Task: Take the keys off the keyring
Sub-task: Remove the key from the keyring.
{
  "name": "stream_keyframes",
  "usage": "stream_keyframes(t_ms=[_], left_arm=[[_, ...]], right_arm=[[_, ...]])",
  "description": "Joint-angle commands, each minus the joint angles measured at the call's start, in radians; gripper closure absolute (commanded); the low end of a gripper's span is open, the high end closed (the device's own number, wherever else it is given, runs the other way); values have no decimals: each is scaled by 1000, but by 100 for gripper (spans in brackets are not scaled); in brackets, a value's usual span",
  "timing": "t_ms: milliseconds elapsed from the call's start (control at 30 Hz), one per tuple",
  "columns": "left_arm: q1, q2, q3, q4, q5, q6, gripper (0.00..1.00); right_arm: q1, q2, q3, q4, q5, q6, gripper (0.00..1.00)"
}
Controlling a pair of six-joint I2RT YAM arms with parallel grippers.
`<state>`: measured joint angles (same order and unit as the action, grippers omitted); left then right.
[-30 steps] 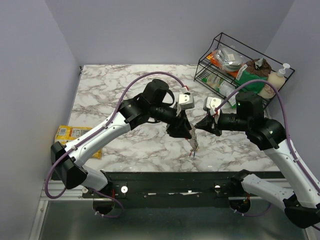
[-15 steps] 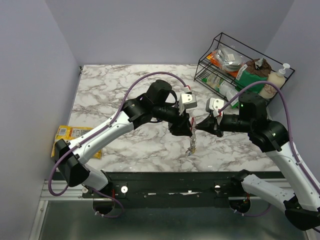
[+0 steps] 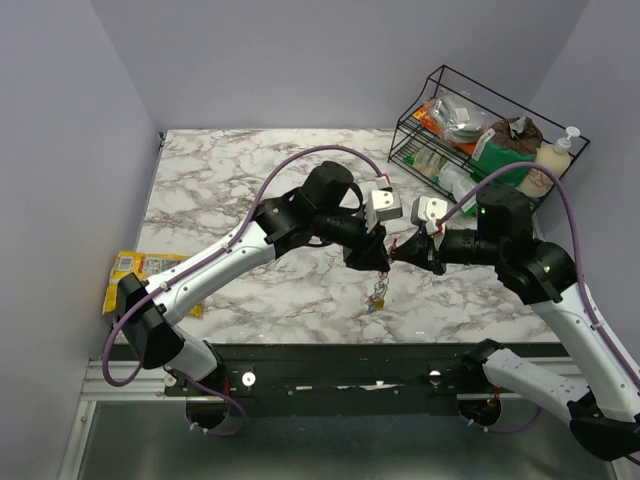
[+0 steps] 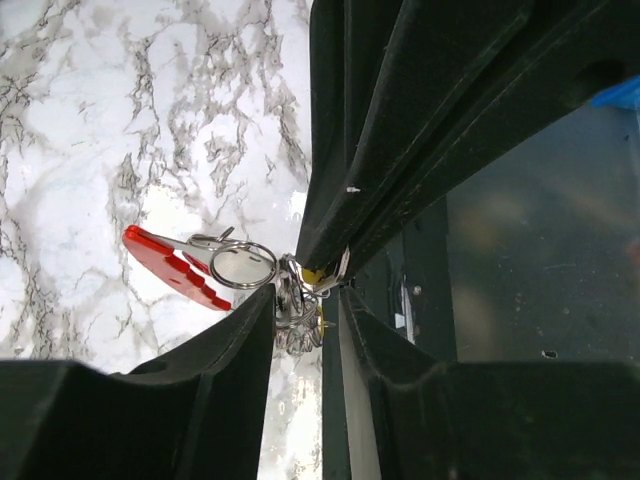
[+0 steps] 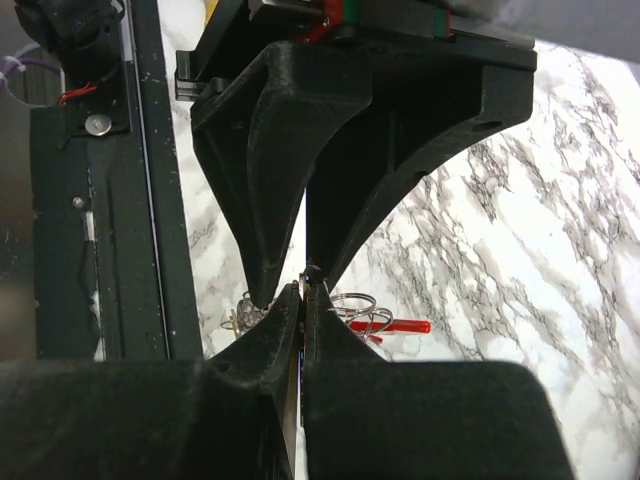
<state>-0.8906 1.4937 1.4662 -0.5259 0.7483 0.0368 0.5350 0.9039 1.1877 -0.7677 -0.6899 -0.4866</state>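
Keyring [image 4: 170, 262] is up in the air over the marble table [image 3: 230, 170], with its red part sticking out sideways. The keys [image 4: 298, 325] are bunched right beside its wire loops. I've got my right gripper [image 5: 303, 300] pinched tight on thin metal at those loops. My left gripper [image 4: 303, 318] straddles the bunch, jaws apart. Whether it's actually gripping, I can't tell.

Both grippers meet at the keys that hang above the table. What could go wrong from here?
1. The right gripper pinches the keyring by thin metal only; a pull may slip it free, dropping the keys on the table.
2. The left gripper crowds it closely; their fingers could collide.
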Motion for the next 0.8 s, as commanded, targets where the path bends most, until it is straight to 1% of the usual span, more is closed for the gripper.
stream_keyframes(t_ms=[0,33,67,100,167,200,467,500,567,600,633,767], left_arm=[[-8,5,39,-17,2,9,64],[-10,5,39,-19,5,11,65],[-10,7,39,-20,6,11,69],[-10,5,39,-20,9,12,75],[-10,4,39,-22,13,15,80],[-10,3,37,-20,13,15,85],[-11,4,39,-20,8,15,89],[-11,5,39,-20,8,15,93],[-11,7,39,-20,8,17,94],[-11,5,37,-20,11,17,98],[-11,4,37,-20,11,17,99],[-11,0,37,-20,11,18,100]], right_arm=[[-4,-11,-7,47,-26,13,99],[-4,-13,-7,47,-25,14,99],[-4,-13,-8,48,-25,13,99],[-6,-13,-10,48,-25,13,99],[-6,-13,-10,50,-22,13,99],[-7,-14,-10,50,-22,14,99],[-12,-13,-11,53,-28,16,99],[-12,-14,-11,53,-26,16,99],[-15,-13,-13,54,-26,16,99],[-13,-14,-14,54,-28,16,99],[-15,-14,-14,54,-25,14,99],[-17,-19,-14,54,-22,14,99]])
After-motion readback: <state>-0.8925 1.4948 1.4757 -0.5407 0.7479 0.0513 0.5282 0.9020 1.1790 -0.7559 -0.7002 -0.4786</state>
